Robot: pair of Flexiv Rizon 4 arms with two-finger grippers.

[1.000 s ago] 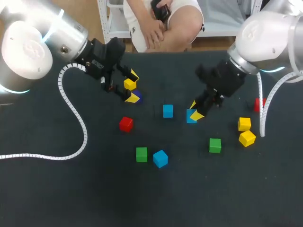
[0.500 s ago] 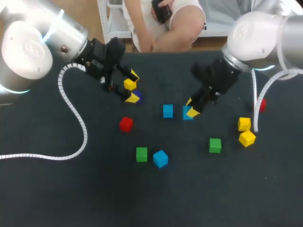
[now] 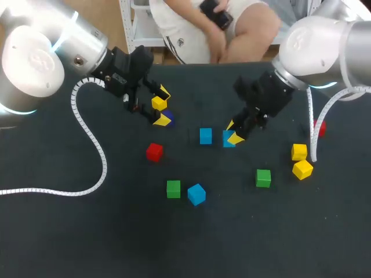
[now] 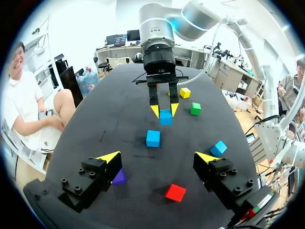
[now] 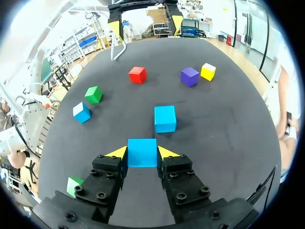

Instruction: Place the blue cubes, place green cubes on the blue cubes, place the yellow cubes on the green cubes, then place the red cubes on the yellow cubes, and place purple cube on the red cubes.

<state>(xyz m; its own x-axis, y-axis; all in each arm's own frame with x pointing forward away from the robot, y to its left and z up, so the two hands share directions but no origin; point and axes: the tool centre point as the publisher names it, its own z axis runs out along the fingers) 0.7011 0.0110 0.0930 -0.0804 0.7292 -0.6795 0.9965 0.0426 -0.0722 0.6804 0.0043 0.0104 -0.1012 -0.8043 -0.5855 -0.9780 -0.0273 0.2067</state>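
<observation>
My right gripper (image 3: 233, 133) is shut on a blue cube (image 5: 142, 152), low over the table's middle. A second blue cube (image 3: 206, 136) lies just left of the held one, a small gap apart. A third blue cube (image 3: 196, 194) sits nearer the front beside a green cube (image 3: 173, 189). My left gripper (image 3: 162, 107) stands open at the back left, above a yellow cube (image 3: 159, 103) and a purple cube (image 3: 167, 119). In the left wrist view the purple cube (image 4: 119, 177) is beside one finger, and nothing lies between the fingers.
A red cube (image 3: 154, 152) lies in front of the left gripper. At the right are another green cube (image 3: 263, 178), two yellow cubes (image 3: 299, 152) (image 3: 302, 169) and a red cube (image 3: 320, 127) partly behind the right arm's cable.
My right arm has carried the blue cube to the left, closer to the second blue cube, and is still moving slowly. The left arm has not moved.
</observation>
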